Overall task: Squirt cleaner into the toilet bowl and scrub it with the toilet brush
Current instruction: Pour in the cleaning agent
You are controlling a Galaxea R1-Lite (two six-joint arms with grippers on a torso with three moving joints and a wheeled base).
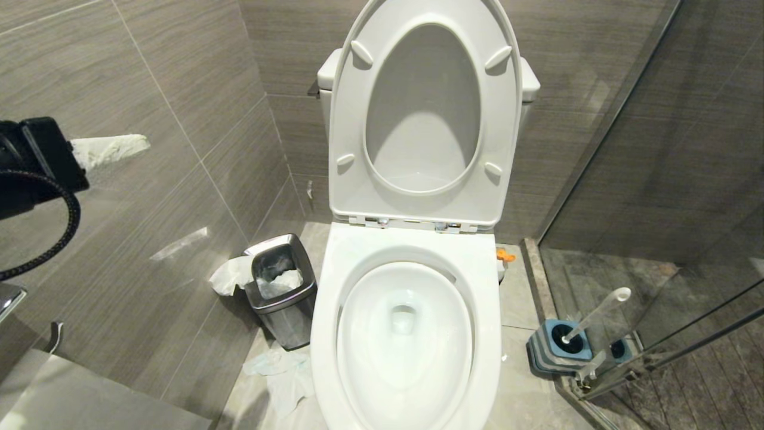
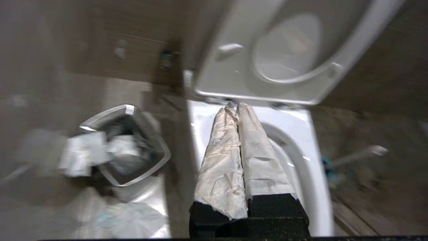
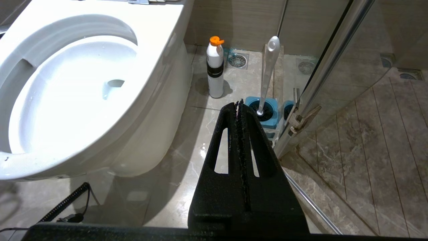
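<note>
Head view hides the toilet brush (image 1: 591, 315) bristles inside its holder (image 1: 559, 346).

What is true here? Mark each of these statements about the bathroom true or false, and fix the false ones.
1. The toilet seat is raised. True.
2. The toilet brush is in the left gripper. False: it stands in its blue holder on the floor, right of the toilet bowl.
3. The waste bin stands left of the bowl with paper in it. True.
4. The right gripper is wide open. False: its fingers are shut, holding nothing.
5. A white bottle with an orange cap stands on the floor beside the toilet. True.
</note>
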